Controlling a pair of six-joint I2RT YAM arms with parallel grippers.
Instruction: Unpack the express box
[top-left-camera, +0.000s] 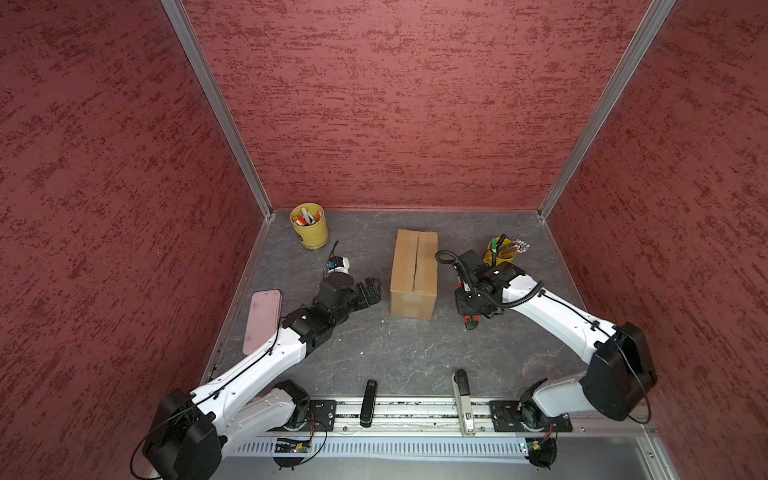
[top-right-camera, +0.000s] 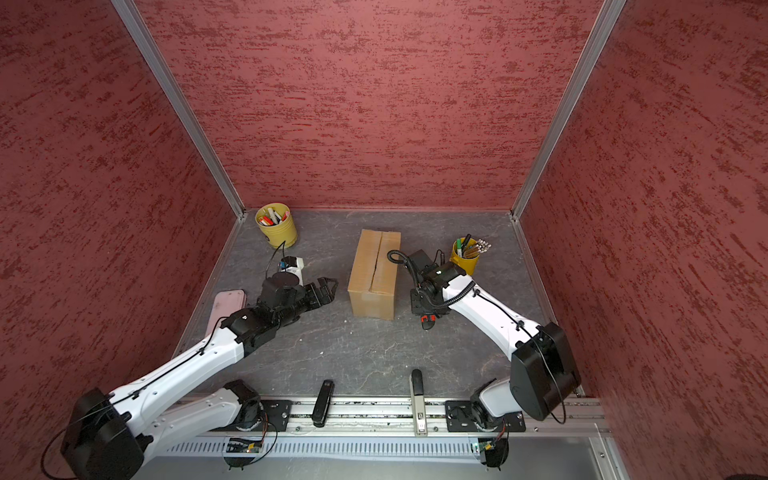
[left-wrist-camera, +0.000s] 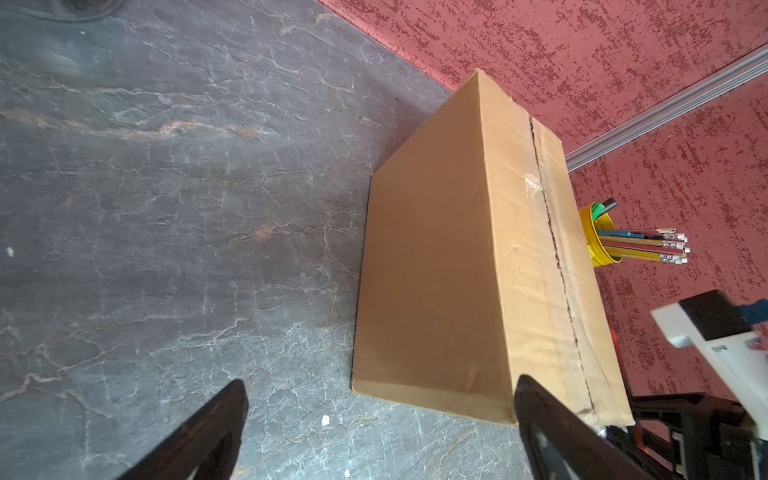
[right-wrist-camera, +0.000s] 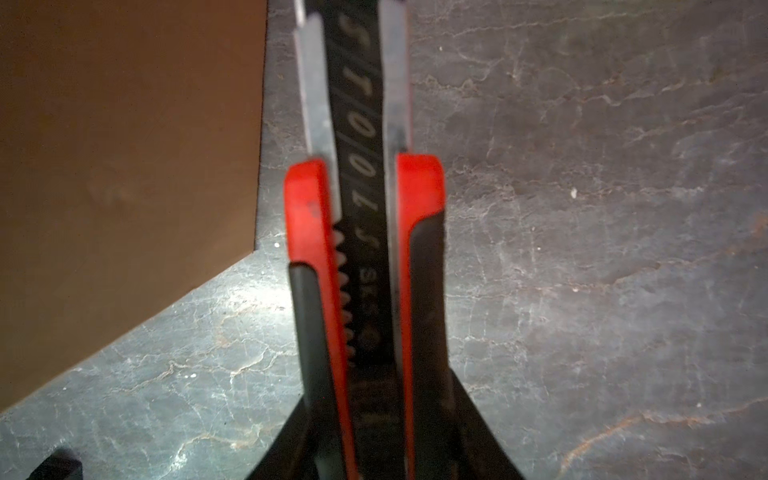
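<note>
Likely the express box (top-left-camera: 413, 274) is light but stiff; the open left hand (top-left-camera: 373, 292) should brace its side, while the right hand (top-left-camera: 473, 308) grips a cutter (right-wrist-camera: 365, 249).

The left fingers (left-wrist-camera: 544, 436) spread wide (held raised, turned sideways), the right fingers (right-wrist-camera: 478, 457) clamped, pointing down.

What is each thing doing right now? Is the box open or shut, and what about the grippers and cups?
Box, shut, flaps down, taped seam looks slit.
Left gripper, open, empty, beside box.
Right gripper, shut on knife.
Knife, held beside box, tip out of view.
Marker cup, upright, filled.
Pencil cup, upright, filled.
</note>
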